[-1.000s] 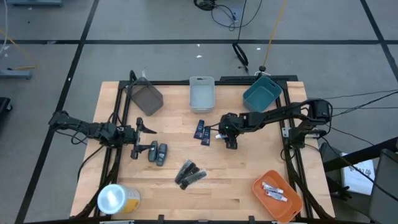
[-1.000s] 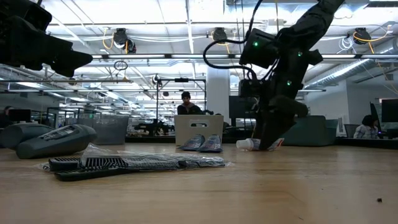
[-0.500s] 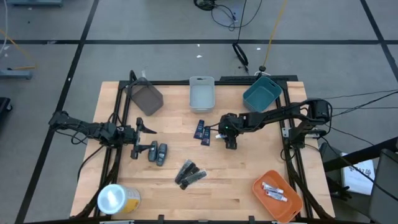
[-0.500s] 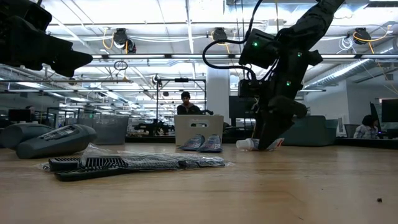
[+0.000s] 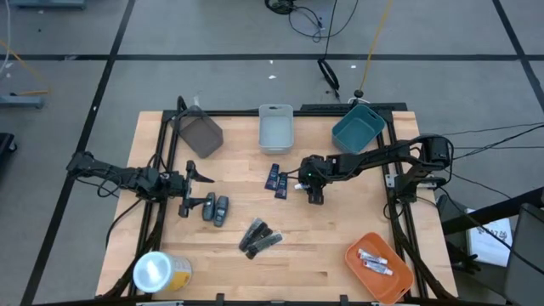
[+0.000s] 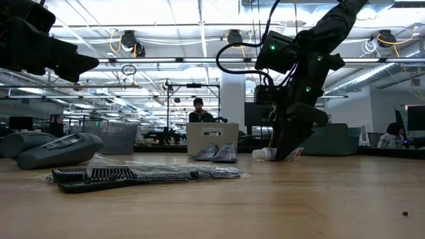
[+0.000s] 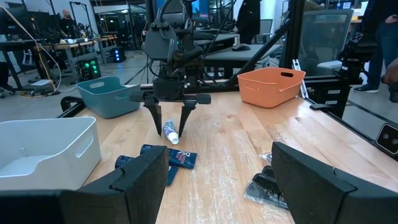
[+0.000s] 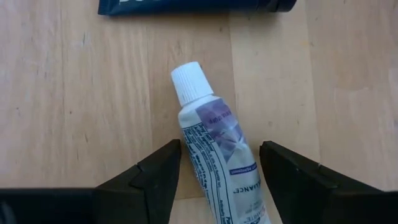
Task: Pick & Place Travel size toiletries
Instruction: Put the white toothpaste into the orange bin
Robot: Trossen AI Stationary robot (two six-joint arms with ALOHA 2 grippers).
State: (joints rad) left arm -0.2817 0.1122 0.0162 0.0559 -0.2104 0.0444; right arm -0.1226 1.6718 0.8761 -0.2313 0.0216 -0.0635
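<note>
Left gripper (image 5: 189, 189) is parked over the table's left edge, fingers spread wide with nothing in them, hovering just beside the two grey oval pieces (image 5: 216, 208). I'm leaving that arm idle for now.

Further along, the black sticks (image 5: 260, 237) in their clear wrap lie near the middle toward the front edge, and the dark blue packets (image 5: 276, 178) sit around the table's centre.

The step in hand is the pick. Right arm reaches in from the right edge, wrist bent so the right gripper (image 7: 168, 118) points straight down at the wood, fingers apart and straddling a small white tube (image 8: 217, 155) just beside the blue packets. The tube lies flat, slightly skewed between the fingers.

Next I reckon I just need to close on it, lift and carry it to the orange bin (image 5: 406, 265) at the front right corner, where two tubes already lie. Only a guess.
</note>
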